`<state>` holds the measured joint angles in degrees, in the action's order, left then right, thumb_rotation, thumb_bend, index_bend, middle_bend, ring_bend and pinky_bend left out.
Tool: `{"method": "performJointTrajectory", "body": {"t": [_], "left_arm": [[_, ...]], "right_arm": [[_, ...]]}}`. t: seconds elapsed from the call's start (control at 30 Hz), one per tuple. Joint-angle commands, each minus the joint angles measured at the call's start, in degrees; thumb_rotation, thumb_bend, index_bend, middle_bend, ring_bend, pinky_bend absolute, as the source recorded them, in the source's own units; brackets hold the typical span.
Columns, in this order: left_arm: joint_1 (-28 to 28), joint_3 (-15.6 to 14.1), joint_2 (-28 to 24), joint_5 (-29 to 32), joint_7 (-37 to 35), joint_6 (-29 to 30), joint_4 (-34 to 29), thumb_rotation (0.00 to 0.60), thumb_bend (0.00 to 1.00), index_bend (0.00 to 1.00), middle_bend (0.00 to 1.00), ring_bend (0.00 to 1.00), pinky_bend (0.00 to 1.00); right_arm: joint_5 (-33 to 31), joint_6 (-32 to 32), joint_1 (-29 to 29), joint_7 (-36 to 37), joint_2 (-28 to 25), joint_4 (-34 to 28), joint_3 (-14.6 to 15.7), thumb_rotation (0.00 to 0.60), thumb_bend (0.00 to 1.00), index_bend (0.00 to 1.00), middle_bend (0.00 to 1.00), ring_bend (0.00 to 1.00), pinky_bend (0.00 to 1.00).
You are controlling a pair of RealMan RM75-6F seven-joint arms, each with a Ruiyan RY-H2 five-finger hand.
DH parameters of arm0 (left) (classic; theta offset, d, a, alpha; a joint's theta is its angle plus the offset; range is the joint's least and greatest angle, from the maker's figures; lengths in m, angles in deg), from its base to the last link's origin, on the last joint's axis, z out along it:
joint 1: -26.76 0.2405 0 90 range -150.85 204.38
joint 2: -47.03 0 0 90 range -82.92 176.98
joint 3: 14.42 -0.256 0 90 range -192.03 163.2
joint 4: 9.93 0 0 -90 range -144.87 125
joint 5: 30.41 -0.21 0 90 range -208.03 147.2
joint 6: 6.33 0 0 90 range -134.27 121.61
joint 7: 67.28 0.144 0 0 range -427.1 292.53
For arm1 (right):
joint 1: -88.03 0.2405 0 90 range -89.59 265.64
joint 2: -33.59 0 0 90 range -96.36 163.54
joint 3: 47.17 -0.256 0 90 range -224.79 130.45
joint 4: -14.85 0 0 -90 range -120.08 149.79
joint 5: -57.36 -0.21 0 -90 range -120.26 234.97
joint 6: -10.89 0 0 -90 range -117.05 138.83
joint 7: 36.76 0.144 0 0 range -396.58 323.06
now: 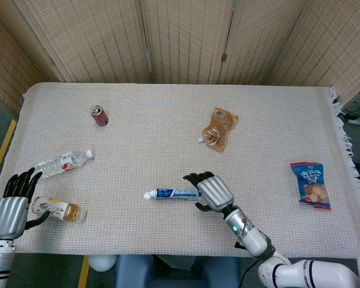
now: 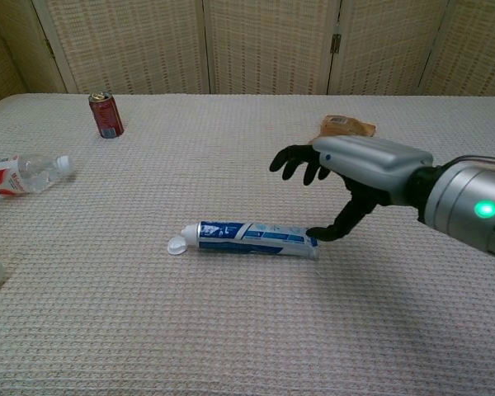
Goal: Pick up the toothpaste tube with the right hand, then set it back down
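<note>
The blue and white toothpaste tube (image 1: pixel 175 193) (image 2: pixel 254 238) lies flat near the table's front middle, its white cap to the left. My right hand (image 1: pixel 207 188) (image 2: pixel 346 169) hovers over the tube's right end with fingers spread, holding nothing; its thumb tip reaches down beside the crimped end. My left hand (image 1: pixel 12 207) hovers at the front left edge, fingers spread, next to a small juice bottle (image 1: pixel 59 209).
A red can (image 1: pixel 99 115) (image 2: pixel 106 114) stands at the back left. A clear water bottle (image 1: pixel 63 162) (image 2: pixel 21 176) lies at the left. A brown pouch (image 1: pixel 218 128) (image 2: pixel 346 125) lies back of centre, a blue snack packet (image 1: pixel 311 185) at the right.
</note>
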<state>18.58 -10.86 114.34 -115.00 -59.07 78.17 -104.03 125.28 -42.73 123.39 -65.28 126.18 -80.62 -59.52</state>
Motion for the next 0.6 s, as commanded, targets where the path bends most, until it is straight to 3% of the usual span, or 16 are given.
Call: {"method": "performJointTrajectory", "body": {"t": [0.03,0.33,0.6], "left_arm": [[0.0,-0.1,0.0,-0.1,-0.2,0.0,0.1,0.600,0.24,0.02,0.04,0.03,0.00],[0.4,-0.2,-0.3,-0.1,-0.4,0.2,0.1,0.600,0.24,0.02,0.04,0.03,0.00],[0.5,-0.3,-0.3,0.0,-0.8,0.1,0.5,0.600,0.24,0.02,0.05,0.03,0.00]], "right_arm": [[-4.7,1.4,3.8,-4.3,5.0,4.8,-1.2,0.600,0.31,0.22,0.25,0.28,0.24],[-10.5,1.7,9.8,-9.0,14.1,13.8,-1.8,0.600,0.32,0.31,0.32,0.34,0.28],[-12.8,0.7,12.2,-10.1,17.1,17.2,-2.2,0.600,0.32,0.38,0.38,0.38,0.31]]}}
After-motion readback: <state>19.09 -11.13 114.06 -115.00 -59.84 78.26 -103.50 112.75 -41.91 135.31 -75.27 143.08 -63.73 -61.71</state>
